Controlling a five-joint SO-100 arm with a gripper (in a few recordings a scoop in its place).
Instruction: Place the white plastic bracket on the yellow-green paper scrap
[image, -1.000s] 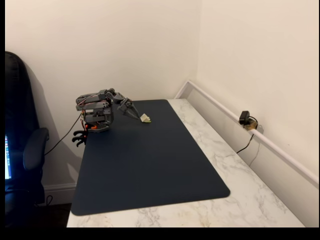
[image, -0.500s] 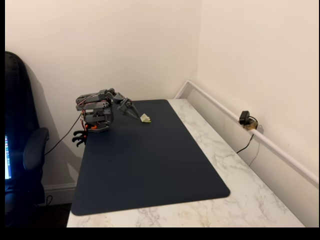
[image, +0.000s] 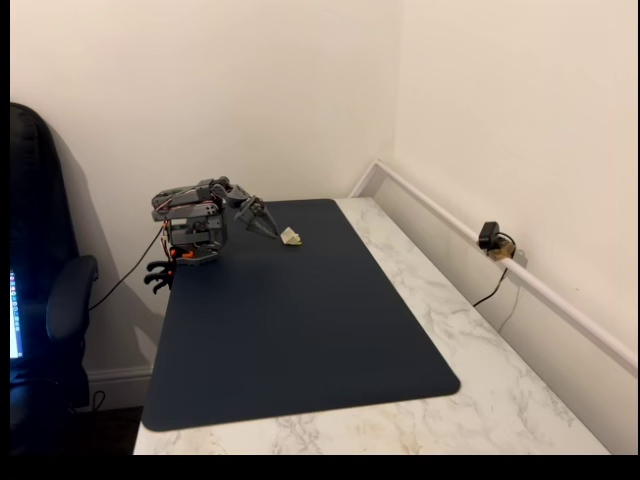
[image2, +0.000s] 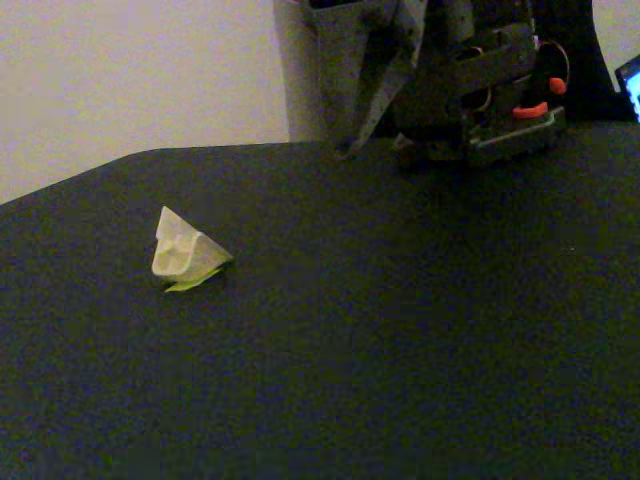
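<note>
A white marble table (image: 500, 400) stands in a room corner, and a big dark blue mat (image: 290, 330) covers most of its top. At the far left end of the mat sits the grey robot arm (image: 195, 225), folded down low, with orange bits on its base. An office chair (image: 45, 300) stands left of the mat, off the table. A small black camera (image: 490, 238) sits on the white rail by the wall, well to the right of the mat. The gripper (image: 264, 224) points down at the far end of the mat, and in the close fixed view its grey fingers (image2: 365, 80) hang above the mat; I cannot tell if they are apart or together. The white plastic bracket (image2: 183, 252) lies on the mat just beside the gripper, not touching it. It rests on the yellow-green paper scrap (image2: 190, 283), which peeks out under its front edge.
</note>
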